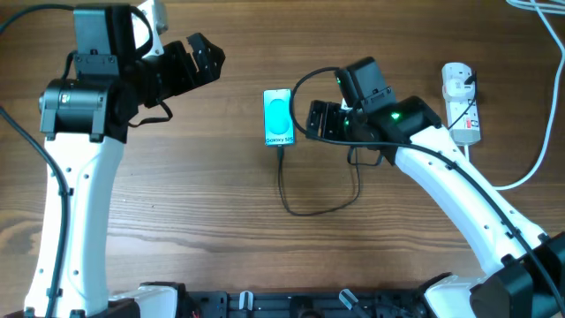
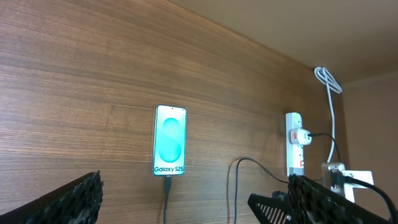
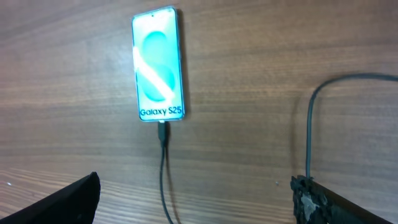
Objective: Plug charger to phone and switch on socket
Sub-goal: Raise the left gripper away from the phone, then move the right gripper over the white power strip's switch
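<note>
The phone lies flat on the wooden table with a cyan screen and a white "Galaxy" band; it also shows in the left wrist view and the right wrist view. The thin black charger cable has its connector in the phone's bottom port and loops back toward the socket. The white socket lies at the right with a plug in it. My right gripper is open and empty just right of the phone. My left gripper is open and empty, up and left of the phone.
A thick white cord runs from the socket along the table's right side and loops at the back. The right arm's black cable arcs above the phone. Bare wood lies in front of the cable loop.
</note>
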